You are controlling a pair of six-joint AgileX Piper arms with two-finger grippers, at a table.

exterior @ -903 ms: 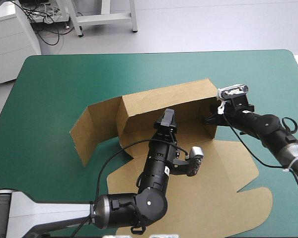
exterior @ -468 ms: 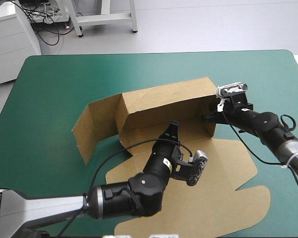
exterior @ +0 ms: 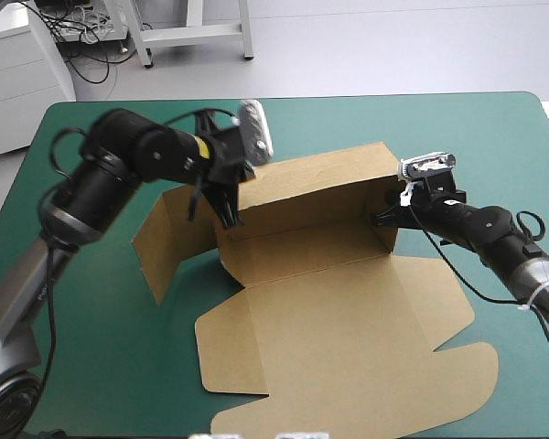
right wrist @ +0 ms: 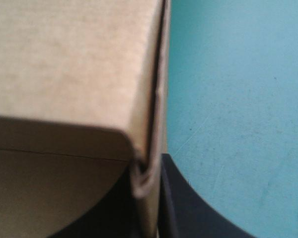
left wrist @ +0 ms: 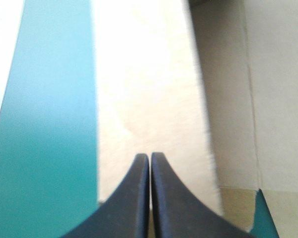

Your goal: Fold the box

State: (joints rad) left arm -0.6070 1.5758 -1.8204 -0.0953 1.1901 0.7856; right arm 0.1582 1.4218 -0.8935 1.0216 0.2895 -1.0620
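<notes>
I saw the teal-green surface point(exterior: 101, 302) carrying the brown box point(exterior: 339, 338) at its middle, back wall raised, the rest flat on the near side. The right gripper point(exterior: 382, 219) had its jaws clamped on that wall's right end. The left gripper point(left wrist: 150, 157), jaws closed on nothing, hung at the wall's left corner.

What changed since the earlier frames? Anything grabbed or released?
The left gripper, open and empty, swung from the floor of the brown cardboard box to the left end of its raised back wall, then shut on nothing. Nothing was grabbed or released. The right gripper stays clamped on the right end wall; the box kept its shape and place.
</notes>
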